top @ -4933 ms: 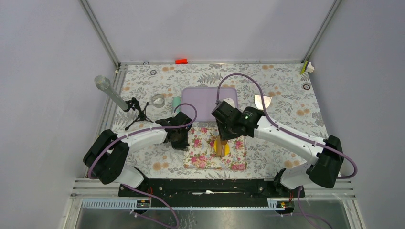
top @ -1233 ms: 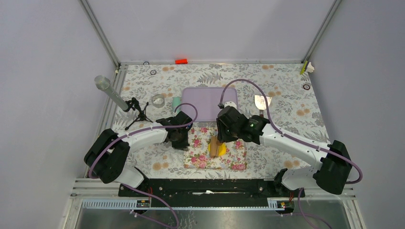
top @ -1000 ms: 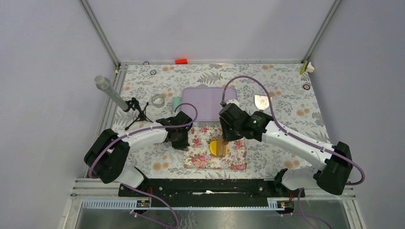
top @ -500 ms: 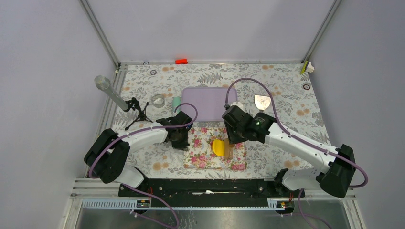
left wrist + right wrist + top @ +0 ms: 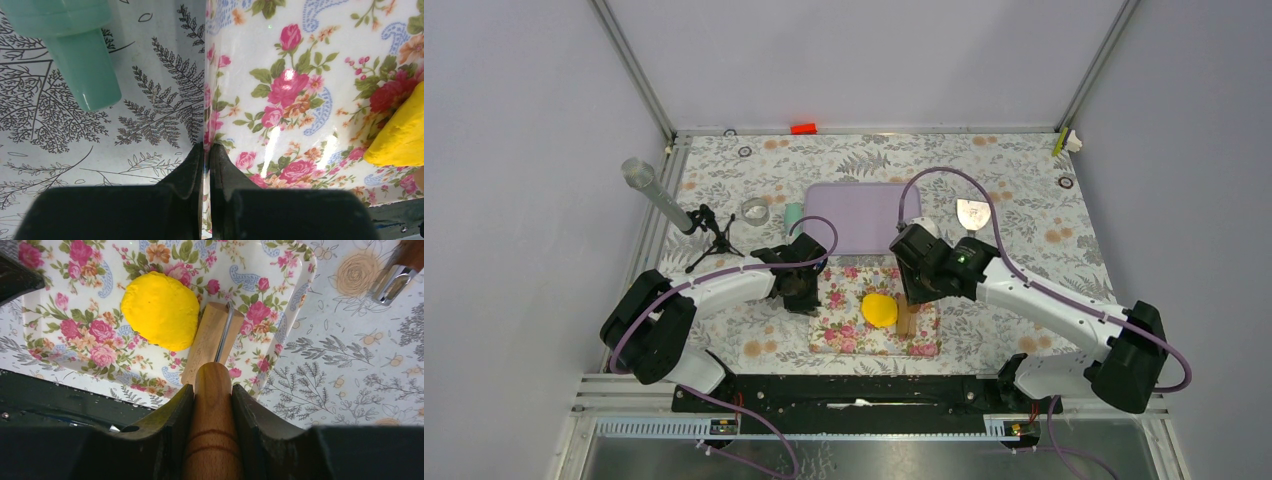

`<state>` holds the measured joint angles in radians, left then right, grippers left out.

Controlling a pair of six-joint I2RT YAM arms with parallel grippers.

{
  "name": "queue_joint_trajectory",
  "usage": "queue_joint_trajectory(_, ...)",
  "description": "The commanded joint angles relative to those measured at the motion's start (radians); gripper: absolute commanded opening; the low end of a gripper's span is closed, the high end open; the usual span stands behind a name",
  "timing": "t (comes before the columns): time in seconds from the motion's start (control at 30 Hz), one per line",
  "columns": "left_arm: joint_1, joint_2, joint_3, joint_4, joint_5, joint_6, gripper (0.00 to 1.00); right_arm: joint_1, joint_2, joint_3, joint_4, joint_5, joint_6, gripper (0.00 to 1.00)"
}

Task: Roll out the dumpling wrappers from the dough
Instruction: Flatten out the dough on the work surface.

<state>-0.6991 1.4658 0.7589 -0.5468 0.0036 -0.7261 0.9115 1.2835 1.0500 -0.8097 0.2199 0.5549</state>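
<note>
Squarely in the middle of a glossy rose-printed rectangular mat (image 5: 849, 330) lies the bright yellow dough (image 5: 881, 309), a flattened, roughly round lump with an uneven rim and no neat discs cut from it. Right up against its right edge rests the pale wooden rolling pin (image 5: 212, 340), its barrel lying on the mat and pointing towards the near edge of the worktop (image 5: 1024, 200), which is covered in a fern-and-flower print. The right pincer (image 5: 212, 390) is clamped around the pin's rounded handle, one dark finger on each side. At the mat's left edge, well apart from the dough, the left pincer (image 5: 206, 150) is closed, its two black fingers pressed together with the mat's border between them. Just beyond that pincer a mint-green plastic cylinder (image 5: 85, 60) lies on the worktop. Behind the mat sits a lilac rectangular tray (image 5: 854, 215), and to its right a metal scraper (image 5: 973, 212).
</note>
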Motion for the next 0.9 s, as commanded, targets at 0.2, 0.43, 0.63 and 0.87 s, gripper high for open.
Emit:
queue_joint_trajectory(0.2, -0.002, 0.013, -0.002, -0.028, -0.048, 0.019, 0.0, 0.004, 0.019, 0.275, -0.053, 0.028, -0.014, 0.0)
queue_joint_trajectory(0.43, -0.002, 0.01, -0.001, -0.03, -0.047, 0.018, 0.0, 0.007, 0.044, 0.156, -0.017, -0.057, 0.03, 0.0)
queue_joint_trajectory(0.63, -0.003, 0.021, 0.0, -0.029, -0.039, 0.02, 0.0, 0.007, 0.019, -0.003, 0.029, -0.057, 0.081, 0.0)
queue_joint_trajectory(0.87, -0.003, 0.02, 0.011, -0.031, -0.037, 0.027, 0.0, 0.007, 0.023, -0.047, 0.026, -0.032, 0.085, 0.0)
